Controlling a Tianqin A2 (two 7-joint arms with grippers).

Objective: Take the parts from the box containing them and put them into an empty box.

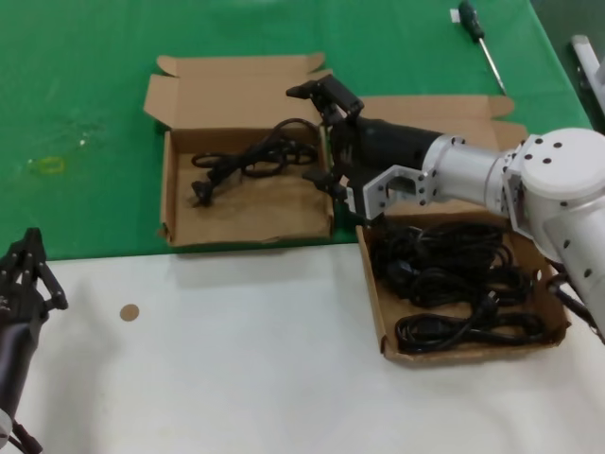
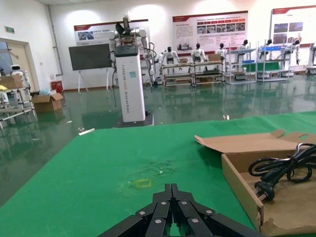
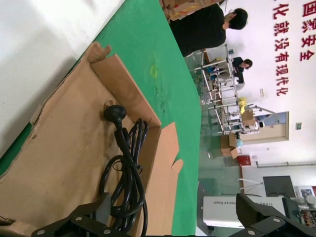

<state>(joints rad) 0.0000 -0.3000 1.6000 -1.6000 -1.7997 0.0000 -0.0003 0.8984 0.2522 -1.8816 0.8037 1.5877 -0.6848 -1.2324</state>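
Observation:
One black cable bundle [image 1: 253, 161] lies in the smaller brown box [image 1: 248, 222] with the short tabbed lid, on the green mat. It shows again as the cable [image 3: 126, 168] in the right wrist view and the cable [image 2: 282, 169] in the left wrist view. My right gripper [image 1: 318, 134] hangs open over that box's right wall, with nothing between its fingers. In its own view the right gripper [image 3: 170, 222] is spread wide above the cable. Several more cable bundles [image 1: 444, 274] fill the larger box [image 1: 374, 303] under my right arm. My left gripper [image 1: 26, 270] is shut and parked at the near left.
A black-handled screwdriver [image 1: 480, 36] lies on the green mat at the far right. The white table surface [image 1: 217, 359] spreads in front of both boxes. A small brown round spot [image 1: 129, 312] sits on it near my left arm.

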